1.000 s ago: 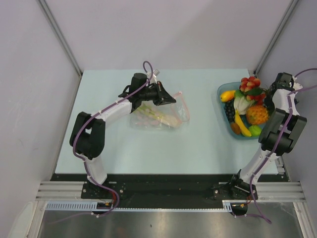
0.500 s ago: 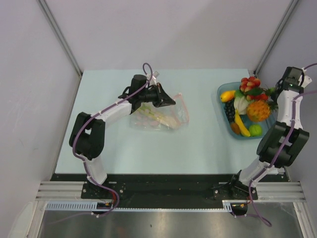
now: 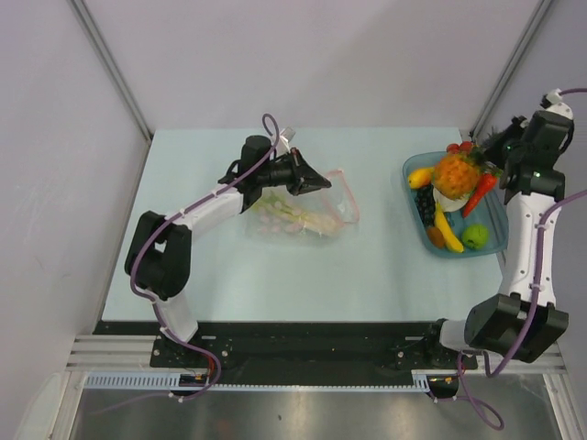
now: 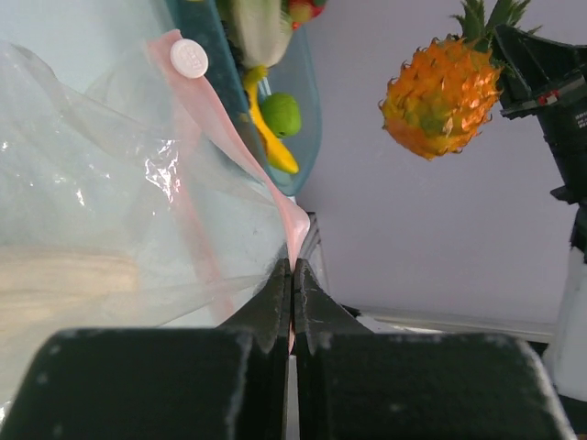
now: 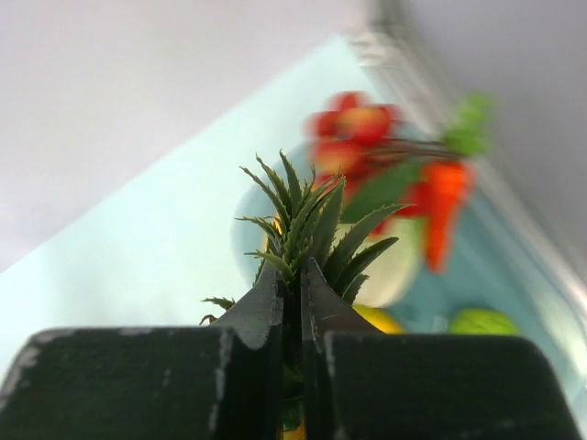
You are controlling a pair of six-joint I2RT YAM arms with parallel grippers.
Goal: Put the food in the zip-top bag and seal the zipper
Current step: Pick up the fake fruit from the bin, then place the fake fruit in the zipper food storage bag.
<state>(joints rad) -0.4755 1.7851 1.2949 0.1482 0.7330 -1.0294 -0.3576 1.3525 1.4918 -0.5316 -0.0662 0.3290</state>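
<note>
Toy pineapple [image 4: 438, 87] aloft over the fruit bowl [image 3: 493, 243]
Right end effector [image 5: 292, 272] clamps its green crown; left end effector [image 4: 292, 272] pinches the pink zipper strip [image 4: 215, 105] of the clear bag [image 3: 303, 216].

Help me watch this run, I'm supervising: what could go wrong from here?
1. The right fingers hold the pineapple only by its thin green leaves, above the bowl; it may swing or slip out during the carry.
2. The left fingers pinch just one spot of the zipper, so the bag mouth may sag shut or prove too narrow for the bulky pineapple.
</note>
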